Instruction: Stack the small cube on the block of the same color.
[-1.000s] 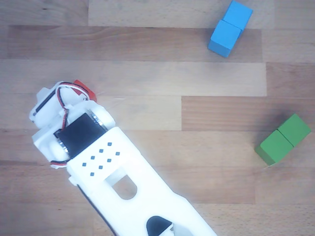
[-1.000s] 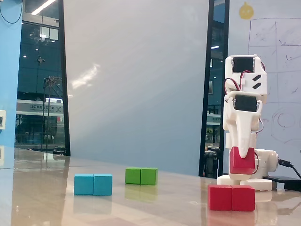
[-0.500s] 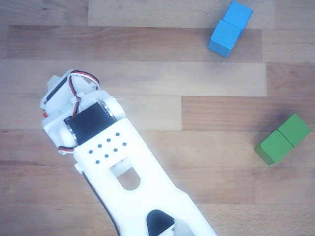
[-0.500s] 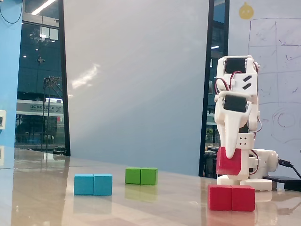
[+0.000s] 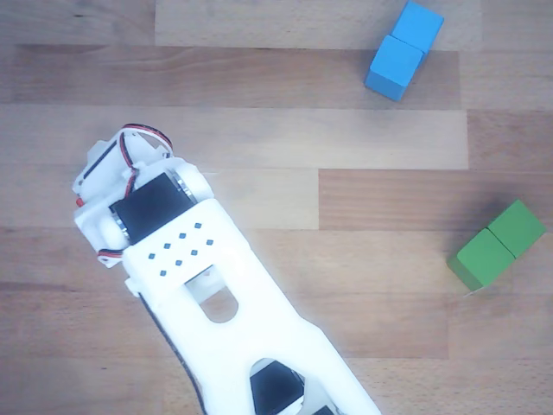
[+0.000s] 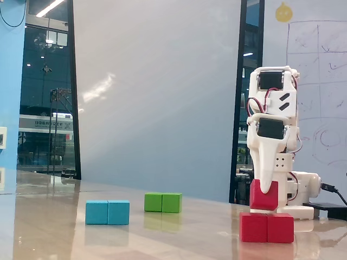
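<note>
Gripper (image 6: 264,190) around small cube (image 6: 264,196) over red block (image 6: 267,227)

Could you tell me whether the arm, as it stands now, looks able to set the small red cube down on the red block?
Probably yes. In the fixed view the gripper holds the small cube just above the middle of the red block, with nothing between them; whether they already touch I cannot tell.

My arm stands at the fixed view's right, pointing down at a tilt, my fingers (image 6: 264,187) clamped on the small cube (image 6: 264,196).
</note>
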### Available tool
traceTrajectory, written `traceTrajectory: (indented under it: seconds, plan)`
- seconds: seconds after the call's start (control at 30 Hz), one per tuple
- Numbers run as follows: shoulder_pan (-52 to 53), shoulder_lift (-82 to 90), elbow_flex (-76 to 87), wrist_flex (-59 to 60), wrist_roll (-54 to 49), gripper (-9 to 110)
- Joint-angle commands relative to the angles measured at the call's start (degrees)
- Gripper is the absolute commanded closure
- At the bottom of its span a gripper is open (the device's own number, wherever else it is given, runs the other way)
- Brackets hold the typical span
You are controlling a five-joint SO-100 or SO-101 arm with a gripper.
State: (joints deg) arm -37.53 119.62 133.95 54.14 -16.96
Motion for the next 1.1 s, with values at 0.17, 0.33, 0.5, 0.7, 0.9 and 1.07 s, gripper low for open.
traceTrajectory:
  seconds: [0.17, 0.33, 0.5, 0.7, 0.9, 1.07]
  plan:
    - [-0.4, 0.4, -5.6, -1.4, -0.6, 92]
    - [-0.4, 0.4, -5.6, -1.4, -0.7, 92]
    - [-0.4, 0.4, -5.6, -1.4, -0.8, 91]
    - [-0.4, 0.4, -5.6, -1.4, -0.8, 84]
    - [-0.4, 0.4, -5.5, -3.1, -0.8, 83]
    - [-0.4, 0.4, -5.5, -3.3, -0.8, 83]
